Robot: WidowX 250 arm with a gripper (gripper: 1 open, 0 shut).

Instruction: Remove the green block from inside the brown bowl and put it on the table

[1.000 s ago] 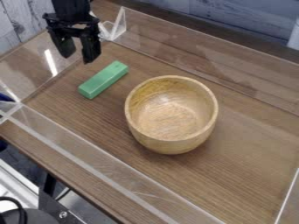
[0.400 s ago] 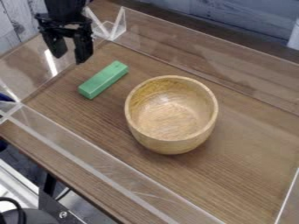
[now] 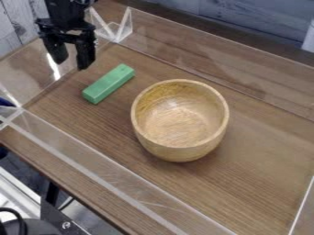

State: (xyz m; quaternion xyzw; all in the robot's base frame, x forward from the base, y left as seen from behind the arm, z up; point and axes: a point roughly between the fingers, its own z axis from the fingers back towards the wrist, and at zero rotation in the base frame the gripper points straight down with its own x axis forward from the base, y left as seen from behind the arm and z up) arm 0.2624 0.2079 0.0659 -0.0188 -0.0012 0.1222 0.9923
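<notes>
The green block [image 3: 108, 83] lies flat on the table [image 3: 263, 128], to the left of the brown bowl [image 3: 181, 118] and apart from it. The bowl stands upright and its inside shows only bare wood. My gripper [image 3: 70, 58] hangs at the upper left, pointing down, up and to the left of the block. Its black fingers [image 3: 86, 52] stand apart with nothing between them, so it is open and holds nothing.
Clear acrylic walls [image 3: 73, 156] run along the table's edges, one close beside the gripper on the left. A small clear bracket [image 3: 119, 27] sits at the back wall.
My gripper has drifted a little to the left, away from the block. Block and bowl have stayed where they were.
</notes>
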